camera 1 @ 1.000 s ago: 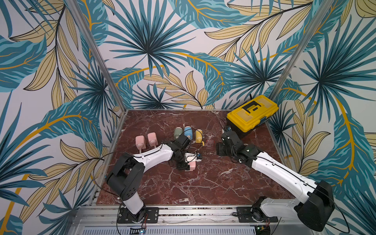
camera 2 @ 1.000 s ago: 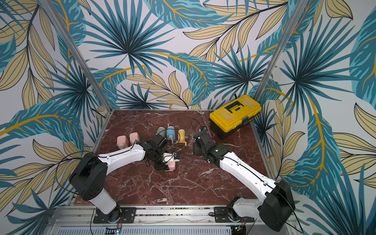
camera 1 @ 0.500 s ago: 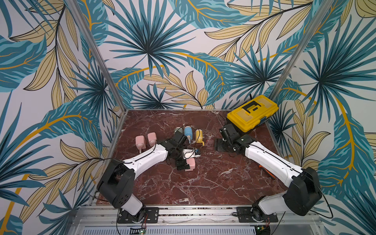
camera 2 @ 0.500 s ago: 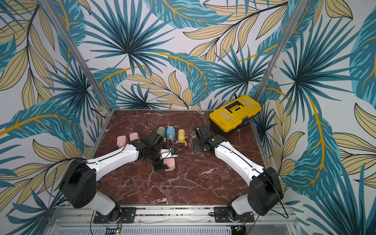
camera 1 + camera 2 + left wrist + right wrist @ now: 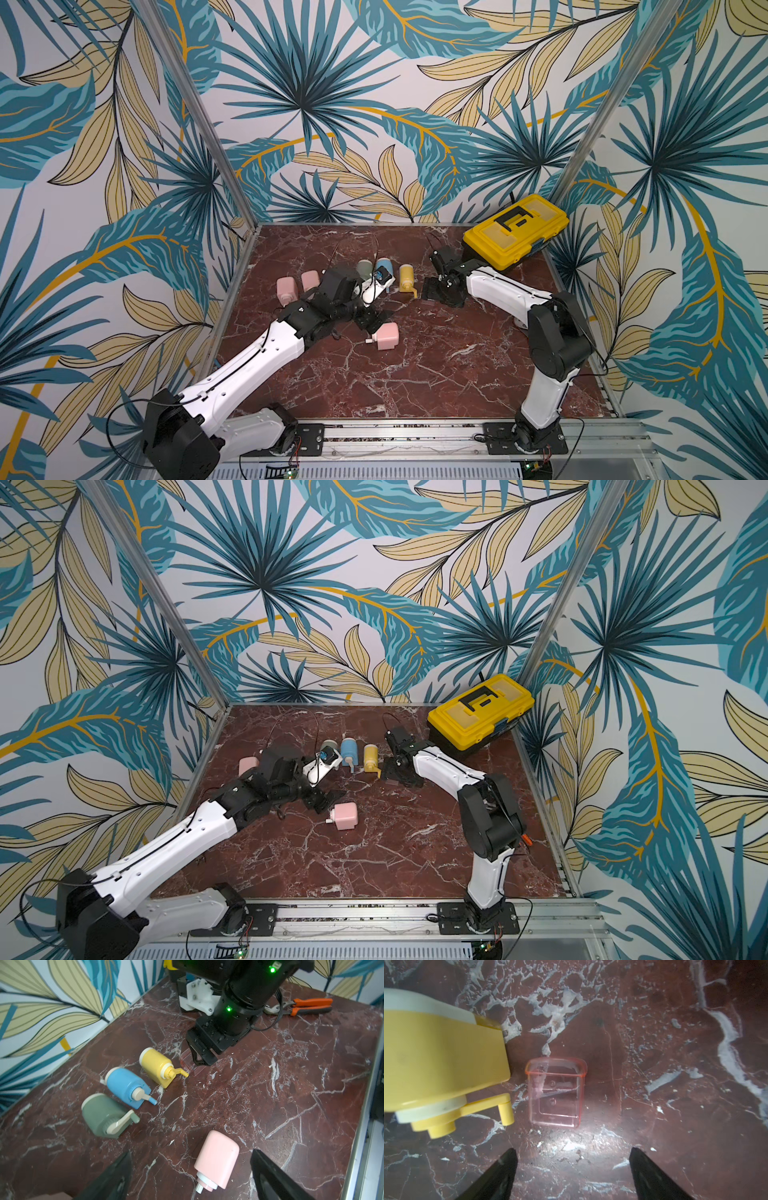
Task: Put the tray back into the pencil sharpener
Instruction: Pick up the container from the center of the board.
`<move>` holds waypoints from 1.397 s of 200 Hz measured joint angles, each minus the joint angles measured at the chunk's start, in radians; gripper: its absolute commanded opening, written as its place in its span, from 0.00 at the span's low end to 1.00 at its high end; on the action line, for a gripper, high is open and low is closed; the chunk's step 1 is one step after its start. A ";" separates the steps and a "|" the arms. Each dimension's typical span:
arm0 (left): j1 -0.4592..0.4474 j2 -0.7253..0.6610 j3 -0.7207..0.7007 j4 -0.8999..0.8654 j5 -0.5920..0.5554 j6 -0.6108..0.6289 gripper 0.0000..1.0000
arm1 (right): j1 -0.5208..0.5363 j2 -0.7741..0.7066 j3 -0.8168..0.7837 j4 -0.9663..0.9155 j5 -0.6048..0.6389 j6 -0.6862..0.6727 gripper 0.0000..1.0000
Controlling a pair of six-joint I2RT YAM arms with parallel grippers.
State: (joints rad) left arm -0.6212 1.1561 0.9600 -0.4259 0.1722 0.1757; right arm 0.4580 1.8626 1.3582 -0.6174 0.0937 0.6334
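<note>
The tray [image 5: 556, 1093], clear plastic with a pink rim, sits out on its own on the marble table [image 5: 415, 374], inside no sharpener. It lies just beside the crank end of the yellow sharpener [image 5: 442, 1053], a narrow gap between them, and its open side faces the right wrist camera.

Right above it hangs the right gripper [image 5: 572, 1153], jaws spread wide and holding nothing. The tray lies ahead of the black fingertips [image 5: 506, 1159], untouched. In the left wrist view that same gripper [image 5: 202, 1057] points down with the tray [image 5: 187, 1061] peeking out beneath it.

Over to the pink sharpener [image 5: 386, 336]: it lies on its side in the middle of the table, well apart from the tray. The left gripper [image 5: 191, 1153] hovers high over the table near it, jaws also wide open and gripping nothing. The pink sharpener [image 5: 217, 1159] lies well below the two fingers without touching either.

Next to the yellow sharpener [image 5: 370, 757] a blue sharpener [image 5: 349, 750] and a green sharpener [image 5: 329, 744] complete a row of three. Two more pink sharpeners [image 5: 286, 289] stand behind the left arm. A yellow toolbox [image 5: 515, 228] fills the far corner on the right, and orange-handled pliers [image 5: 307, 1005] lie near the right arm's base.
</note>
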 measured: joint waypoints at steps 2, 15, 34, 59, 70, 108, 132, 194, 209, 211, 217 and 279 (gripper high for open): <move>0.000 -0.005 -0.007 0.005 -0.004 -0.011 0.91 | 0.000 0.004 0.003 0.000 -0.001 0.001 0.86; 0.000 -0.046 -0.062 0.044 -0.036 -0.088 0.91 | -0.004 0.025 0.016 0.003 -0.007 0.003 0.85; -0.002 -0.107 -0.129 0.090 -0.091 -0.182 0.91 | -0.012 0.045 0.033 0.006 -0.016 0.003 0.84; -0.003 -0.183 -0.184 0.129 -0.159 -0.269 0.92 | -0.021 0.085 0.082 0.007 -0.025 0.002 0.82; -0.003 -0.207 -0.199 0.140 -0.177 -0.294 0.92 | -0.025 0.105 0.103 0.006 -0.025 0.001 0.81; -0.003 -0.242 -0.219 0.161 -0.229 -0.352 0.92 | -0.029 0.177 0.171 -0.014 -0.028 -0.013 0.76; -0.003 -0.246 -0.219 0.167 -0.249 -0.369 0.92 | -0.030 0.201 0.190 -0.038 -0.031 -0.017 0.73; -0.004 -0.253 -0.219 0.169 -0.270 -0.386 0.91 | -0.032 0.235 0.203 -0.088 -0.035 -0.024 0.65; -0.004 -0.253 -0.219 0.169 -0.271 -0.390 0.91 | -0.032 0.246 0.205 -0.096 -0.039 -0.030 0.62; -0.003 -0.253 -0.219 0.169 -0.271 -0.391 0.91 | -0.032 0.246 0.206 -0.097 -0.039 -0.029 0.62; -0.004 -0.253 -0.219 0.169 -0.273 -0.394 0.91 | -0.032 0.246 0.207 -0.098 -0.040 -0.032 0.61; -0.003 -0.253 -0.222 0.172 -0.290 -0.423 0.90 | -0.032 0.247 0.211 -0.125 -0.040 -0.045 0.50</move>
State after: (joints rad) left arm -0.6247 0.9035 0.7380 -0.2539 -0.1181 -0.2478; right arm 0.4259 2.1098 1.5692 -0.7422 0.0536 0.5880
